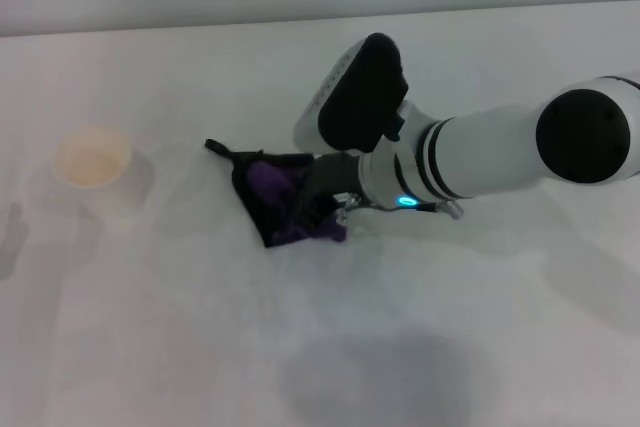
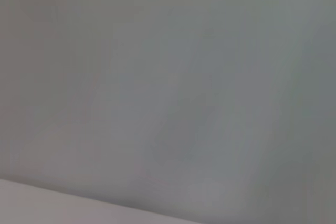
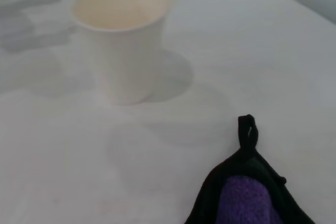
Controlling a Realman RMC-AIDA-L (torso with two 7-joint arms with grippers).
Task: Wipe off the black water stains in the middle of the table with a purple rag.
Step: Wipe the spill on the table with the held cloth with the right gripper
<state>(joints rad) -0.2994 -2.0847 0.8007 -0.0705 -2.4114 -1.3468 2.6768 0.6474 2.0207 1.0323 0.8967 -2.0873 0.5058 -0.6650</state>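
The purple rag point(image 1: 283, 199) lies bunched on the white table point(image 1: 150, 327) near its middle, black border outward. Its thin black tail point(image 1: 214, 147) points toward the back left. My right gripper point(image 1: 322, 203) reaches in from the right and presses down into the rag's right side, shut on its folds. In the right wrist view the rag point(image 3: 247, 195) fills the lower corner with its tail loop point(image 3: 247, 129) sticking up. No black water stains show; they are hidden or out of view. My left gripper shows in no view.
A white paper cup point(image 1: 92, 162) stands upright at the left of the table, well apart from the rag; it also shows in the right wrist view point(image 3: 123, 35). Faint grey smudges point(image 1: 10, 232) mark the tabletop at the far left.
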